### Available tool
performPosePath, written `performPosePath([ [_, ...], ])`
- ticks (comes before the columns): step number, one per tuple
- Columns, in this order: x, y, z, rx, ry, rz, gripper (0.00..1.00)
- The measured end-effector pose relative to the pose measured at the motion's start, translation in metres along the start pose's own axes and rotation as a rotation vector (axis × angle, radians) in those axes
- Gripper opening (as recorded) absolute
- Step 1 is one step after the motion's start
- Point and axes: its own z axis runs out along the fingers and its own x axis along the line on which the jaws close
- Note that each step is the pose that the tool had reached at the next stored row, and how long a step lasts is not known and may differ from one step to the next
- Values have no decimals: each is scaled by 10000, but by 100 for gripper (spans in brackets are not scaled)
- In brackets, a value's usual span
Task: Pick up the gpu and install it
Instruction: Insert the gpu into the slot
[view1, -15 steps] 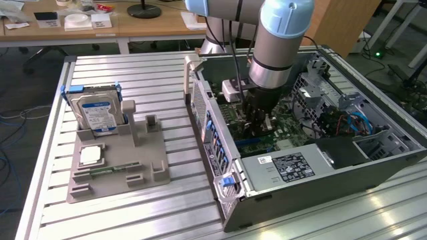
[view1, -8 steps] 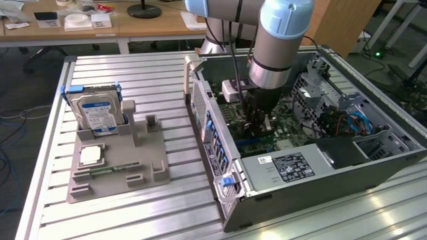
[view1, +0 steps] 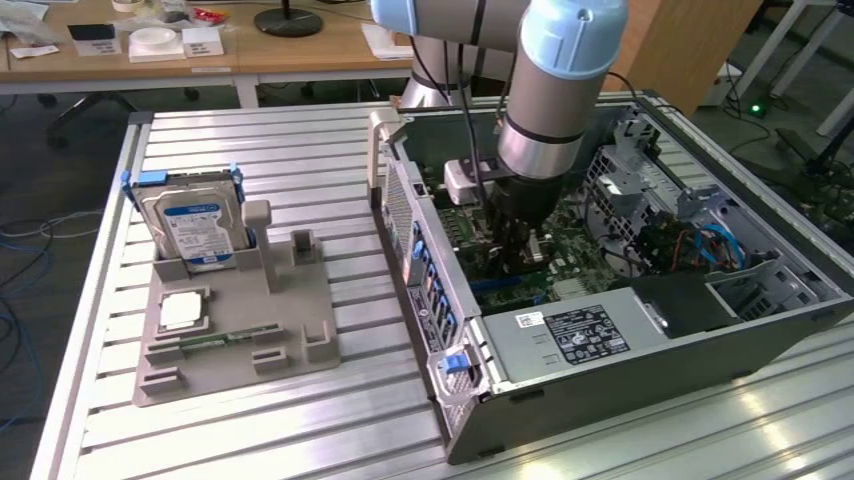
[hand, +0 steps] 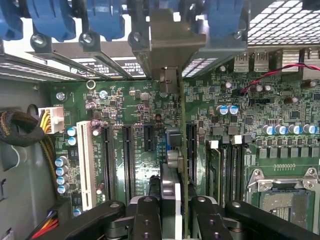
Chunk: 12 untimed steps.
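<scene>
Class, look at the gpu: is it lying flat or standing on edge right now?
On edge. In the wrist view the gpu is seen edge-on, gripped by the tool over the motherboard slots, its metal bracket against the case's rear openings.

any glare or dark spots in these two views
Exterior view: overhead light glares off the slatted metal table, while the open computer case is shadowed under the arm. Wrist view: the motherboard is evenly lit, and the gpu is seen edge-on.

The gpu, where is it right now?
The gpu sits edge-on in the gripper, inside the open computer case, just above the motherboard's expansion slots.
</scene>
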Motion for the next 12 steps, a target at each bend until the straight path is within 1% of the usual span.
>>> performPosePath([
  [12, 1, 7, 37, -82, 6, 1, 28],
])
